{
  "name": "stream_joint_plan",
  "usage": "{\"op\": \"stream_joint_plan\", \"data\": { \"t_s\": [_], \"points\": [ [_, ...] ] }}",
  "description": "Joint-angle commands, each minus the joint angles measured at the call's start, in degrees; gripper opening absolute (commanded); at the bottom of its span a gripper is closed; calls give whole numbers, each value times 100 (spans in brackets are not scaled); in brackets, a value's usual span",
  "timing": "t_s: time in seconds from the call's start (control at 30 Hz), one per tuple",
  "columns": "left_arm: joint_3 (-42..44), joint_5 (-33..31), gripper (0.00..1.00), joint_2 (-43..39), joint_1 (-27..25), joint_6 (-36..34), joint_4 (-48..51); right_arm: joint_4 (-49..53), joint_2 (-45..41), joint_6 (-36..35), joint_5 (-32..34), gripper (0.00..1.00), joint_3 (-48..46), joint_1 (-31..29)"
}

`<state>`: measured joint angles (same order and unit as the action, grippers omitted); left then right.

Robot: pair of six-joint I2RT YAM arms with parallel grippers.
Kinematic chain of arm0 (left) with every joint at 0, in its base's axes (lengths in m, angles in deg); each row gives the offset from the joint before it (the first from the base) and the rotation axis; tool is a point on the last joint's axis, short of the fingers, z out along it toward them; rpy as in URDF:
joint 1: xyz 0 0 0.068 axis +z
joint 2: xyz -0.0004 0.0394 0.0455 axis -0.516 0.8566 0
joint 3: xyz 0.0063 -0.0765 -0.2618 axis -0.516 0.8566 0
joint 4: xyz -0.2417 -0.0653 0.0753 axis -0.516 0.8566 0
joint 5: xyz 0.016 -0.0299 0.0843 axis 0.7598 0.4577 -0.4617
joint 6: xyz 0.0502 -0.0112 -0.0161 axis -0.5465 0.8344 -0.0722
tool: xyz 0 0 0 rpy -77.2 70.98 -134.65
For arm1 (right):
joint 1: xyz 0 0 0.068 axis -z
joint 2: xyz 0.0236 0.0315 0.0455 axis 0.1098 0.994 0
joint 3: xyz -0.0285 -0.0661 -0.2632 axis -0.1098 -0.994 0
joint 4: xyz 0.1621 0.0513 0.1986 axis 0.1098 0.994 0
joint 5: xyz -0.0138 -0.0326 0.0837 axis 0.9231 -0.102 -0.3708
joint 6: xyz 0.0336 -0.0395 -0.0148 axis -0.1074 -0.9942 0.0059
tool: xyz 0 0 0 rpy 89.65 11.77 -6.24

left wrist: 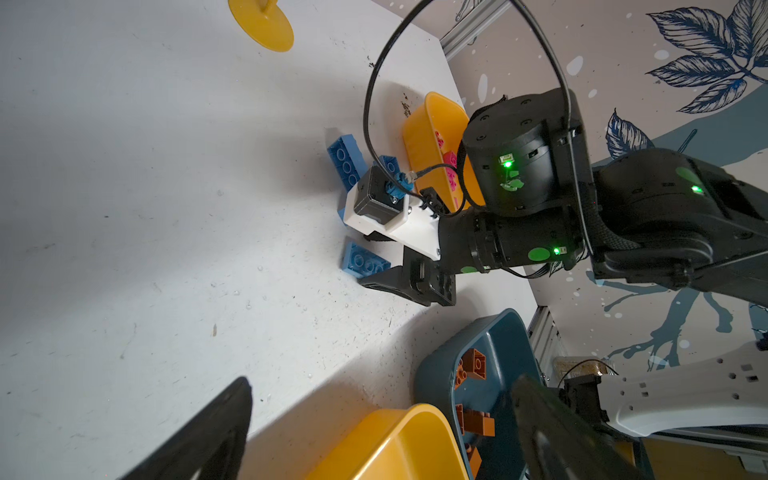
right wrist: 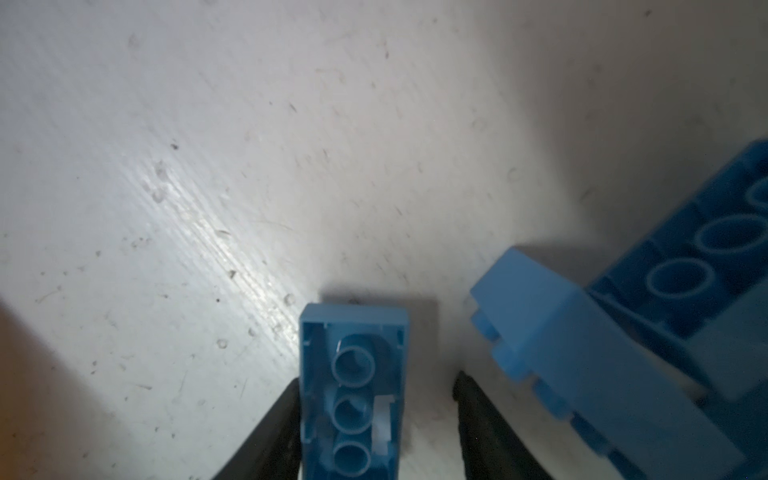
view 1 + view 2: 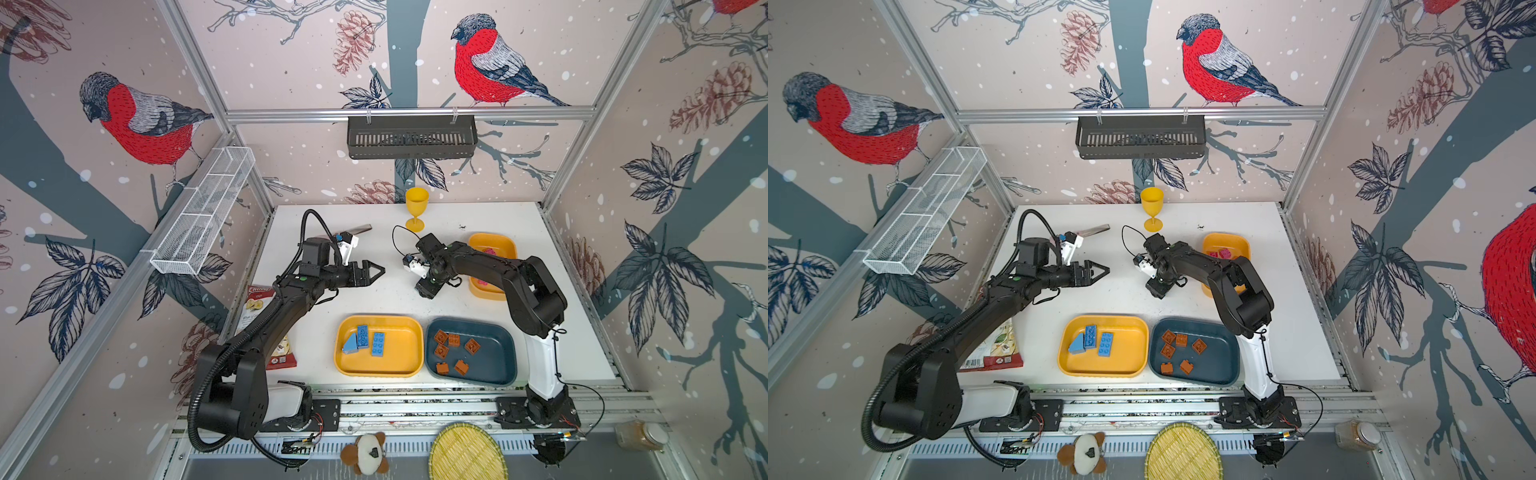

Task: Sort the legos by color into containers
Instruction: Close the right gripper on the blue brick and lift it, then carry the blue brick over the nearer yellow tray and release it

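My right gripper [image 2: 376, 384] points down at the table, jaws either side of a blue lego [image 2: 353, 390] lying underside up; one finger touches it, the other stands a gap away. Three more blue legos [image 2: 582, 353] lie beside it. In both top views this gripper [image 3: 424, 294] hides them. The larger yellow container [image 3: 399, 357] holds three blue legos [image 3: 377, 344]. Several brown legos [image 3: 441, 337] lie in the teal container [image 3: 494, 357]. Pink legos [image 3: 489, 251] lie in the smaller yellow container [image 3: 492, 241]. My left gripper [image 3: 376, 272] hovers open and empty at mid-table.
A yellow goblet [image 3: 415, 208] stands at the table's back. A metal-bladed tool [image 3: 357, 230] lies behind the left arm and a snack bag [image 3: 266, 316] under it. A white mesh basket [image 3: 203, 212] hangs on the left wall and a black shelf [image 3: 411, 135] on the back wall.
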<state>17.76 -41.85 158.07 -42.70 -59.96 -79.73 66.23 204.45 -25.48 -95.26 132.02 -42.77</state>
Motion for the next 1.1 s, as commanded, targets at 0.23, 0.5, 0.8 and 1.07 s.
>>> {"op": "stream_joint_plan", "data": {
  "t_s": [0.23,0.5,0.8,1.07],
  "points": [
    [-71,108,97,60,23,-81,-67,126,-40,124,89,34,0,-134],
    [-155,52,97,-95,21,-259,347,244,-1126,108,-519,31,-75,-593],
    [-90,-130,97,-468,251,-534,1348,8,-2350,383,-1087,31,-1133,-1682],
    [173,-313,97,-732,407,-411,1500,-513,-2543,924,-1194,31,-1708,-2535]
  ]
}}
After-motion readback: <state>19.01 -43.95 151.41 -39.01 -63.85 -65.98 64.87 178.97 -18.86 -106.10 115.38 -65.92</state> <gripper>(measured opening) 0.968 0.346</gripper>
